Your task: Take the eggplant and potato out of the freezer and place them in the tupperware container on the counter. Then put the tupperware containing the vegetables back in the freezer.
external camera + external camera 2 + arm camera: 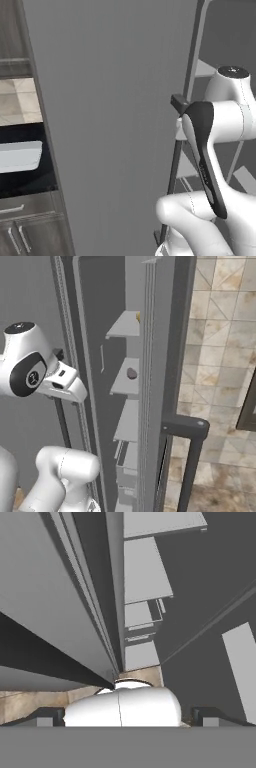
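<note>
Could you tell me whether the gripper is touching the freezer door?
Cannot tell. In the hand view the gripper points down along the freezer door, but its fingertips barely show and no view gives a plain contact or gap.

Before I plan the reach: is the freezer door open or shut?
Open: the freezer door stands swung out, inner shelves exposed.

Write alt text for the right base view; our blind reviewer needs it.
The freezer stands open, its grey shelves seen edge-on, a small dark item on one shelf. The white arm rises at left; tan tiled wall at right.
</note>
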You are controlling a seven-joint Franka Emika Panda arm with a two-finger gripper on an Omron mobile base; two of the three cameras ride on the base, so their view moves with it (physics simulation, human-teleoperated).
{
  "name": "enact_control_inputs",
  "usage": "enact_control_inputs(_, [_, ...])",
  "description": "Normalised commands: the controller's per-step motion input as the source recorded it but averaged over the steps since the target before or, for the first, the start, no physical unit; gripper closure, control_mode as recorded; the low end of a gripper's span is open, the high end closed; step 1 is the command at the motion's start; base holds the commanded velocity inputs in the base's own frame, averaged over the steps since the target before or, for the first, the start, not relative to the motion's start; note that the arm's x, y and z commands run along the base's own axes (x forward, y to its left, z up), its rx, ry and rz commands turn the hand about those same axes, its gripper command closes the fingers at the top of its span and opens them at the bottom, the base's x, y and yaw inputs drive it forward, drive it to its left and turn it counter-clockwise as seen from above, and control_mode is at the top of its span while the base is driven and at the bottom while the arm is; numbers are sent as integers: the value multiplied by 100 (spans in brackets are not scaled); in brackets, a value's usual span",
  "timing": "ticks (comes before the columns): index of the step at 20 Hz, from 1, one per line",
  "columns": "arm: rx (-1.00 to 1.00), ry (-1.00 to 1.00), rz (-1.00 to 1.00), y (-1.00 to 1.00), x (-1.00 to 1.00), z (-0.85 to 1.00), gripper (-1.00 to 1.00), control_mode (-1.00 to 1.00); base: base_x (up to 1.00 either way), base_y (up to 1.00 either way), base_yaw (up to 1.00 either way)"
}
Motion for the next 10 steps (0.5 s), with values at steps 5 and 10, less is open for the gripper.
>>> enact_control_inputs(5, [0, 0, 0, 0, 0, 0, -100, 100, 38, -39, 0])
enact_control_inputs(10, [0, 0, 0, 0, 0, 0, -100, 100, 19, -53, 0])
